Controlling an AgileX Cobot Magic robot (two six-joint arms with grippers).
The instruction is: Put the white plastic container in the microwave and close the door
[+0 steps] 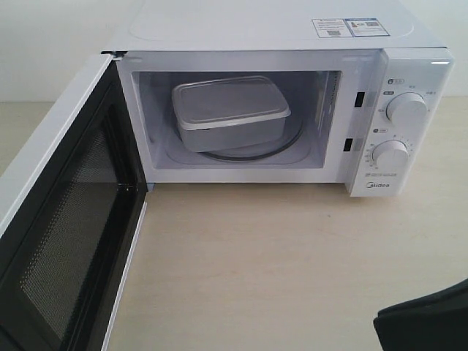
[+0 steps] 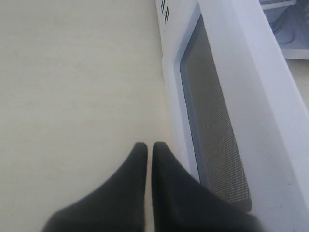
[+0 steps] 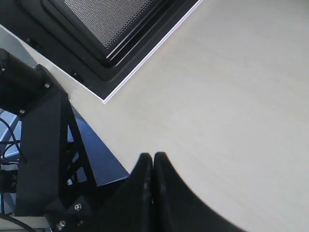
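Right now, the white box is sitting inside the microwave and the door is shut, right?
Almost. The white plastic container is inside the microwave, but the door is not shut. It is swung wide open to the left. The exterior view shows it.

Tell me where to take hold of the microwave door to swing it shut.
Go for the free edge of the door, farthest from its hinge, coming from the white outer side. It stands wide open, so that flat face probably suits a push rather than a pinch, and the shut left gripper is right beside it.
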